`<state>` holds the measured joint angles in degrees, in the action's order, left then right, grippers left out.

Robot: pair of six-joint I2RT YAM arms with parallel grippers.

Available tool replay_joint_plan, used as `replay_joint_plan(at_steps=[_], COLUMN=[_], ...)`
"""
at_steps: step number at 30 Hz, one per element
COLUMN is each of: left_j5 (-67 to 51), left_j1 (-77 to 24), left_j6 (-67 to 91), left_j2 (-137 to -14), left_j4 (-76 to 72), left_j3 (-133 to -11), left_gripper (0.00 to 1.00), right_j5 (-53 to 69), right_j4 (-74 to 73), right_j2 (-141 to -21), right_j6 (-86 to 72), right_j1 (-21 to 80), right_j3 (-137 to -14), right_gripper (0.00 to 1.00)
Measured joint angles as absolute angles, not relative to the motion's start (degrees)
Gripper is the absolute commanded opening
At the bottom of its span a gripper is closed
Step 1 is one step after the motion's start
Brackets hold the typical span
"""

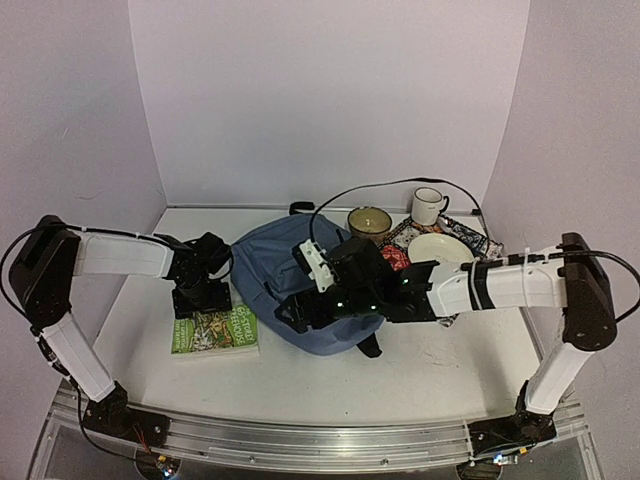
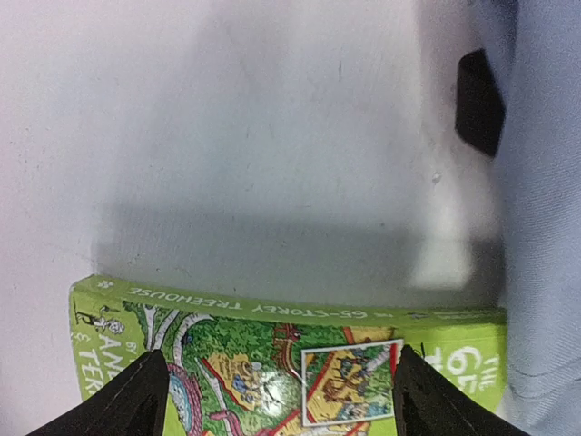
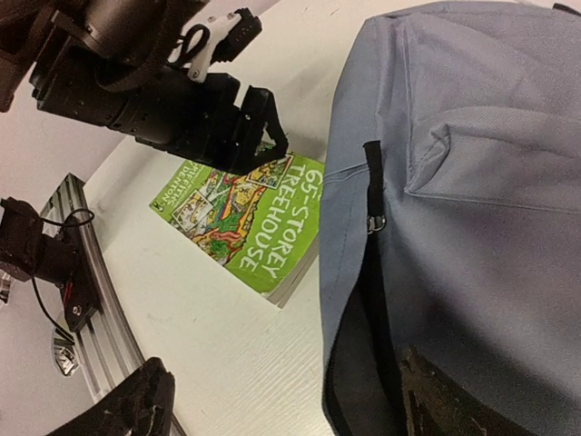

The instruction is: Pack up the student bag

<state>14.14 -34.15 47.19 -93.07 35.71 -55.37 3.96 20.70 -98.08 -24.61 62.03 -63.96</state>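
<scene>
The slate-blue student bag (image 1: 285,268) lies in the middle of the table, its zip opening (image 3: 363,363) gaping dark at the front left. A green book, "65-Storey Treehouse" (image 1: 213,330), lies flat just left of the bag. My left gripper (image 1: 201,300) hovers over the book's far edge, open, with its fingers (image 2: 136,400) straddling the cover (image 2: 272,363) and nothing held. My right gripper (image 1: 300,315) is open at the bag's front-left corner. One of its fingers (image 3: 454,400) rests at the opening's edge and the other (image 3: 127,404) is over bare table.
Behind the bag on the right stand a brown bowl (image 1: 370,222), a white mug (image 1: 428,206) and a cream plate (image 1: 440,250) on a patterned cloth (image 1: 400,238). A black cable loops over the bag. White walls close three sides.
</scene>
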Motion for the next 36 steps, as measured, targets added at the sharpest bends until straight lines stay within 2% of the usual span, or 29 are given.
replay_joint_plan(at_steps=[3,10,14,19,23,28,32,36], left_j5=[13.79,13.7,12.67,7.43,8.26,10.97,11.97,8.53], left_j1=[-34.19,-39.11,-45.14,-47.12,-47.07,-42.86,-37.58,-36.88], left_j6=[45.11,45.55,47.83,52.39,54.08,52.49,49.38,46.71], left_j2=[-95.59,-92.71,-88.88,-80.88,-76.72,-78.85,-83.45,-85.04], left_j4=[35.76,32.16,31.44,32.11,34.94,37.97,38.65,37.3], left_j3=[-55.46,-51.14,-47.68,-42.95,-42.54,-43.86,-44.96,-45.41], left_gripper=[0.85,0.84,0.86,0.9,0.95,0.97,0.95,0.91], right_j5=[4.74,6.61,6.96,7.08,7.09,6.71,6.06,4.77], right_j4=[20.62,20.88,21.04,21.04,21.15,21.67,21.18,20.54], right_j2=[-101.02,-107.88,-109.91,-110.69,-110.69,-110.51,-109.05,-106.69], right_j6=[-27.23,-33.31,-35.93,-37.66,-38.89,-40.23,-40.8,-41.18], right_j1=[62.71,64.22,64.34,64.42,64.42,64.48,65.1,66.24], right_j3=[-65.61,-69.2,-69.41,-69.41,-69.39,-68.09,-66.02,-65.26], right_gripper=[0.81,0.77,0.76,0.73,0.73,0.73,0.74,0.76])
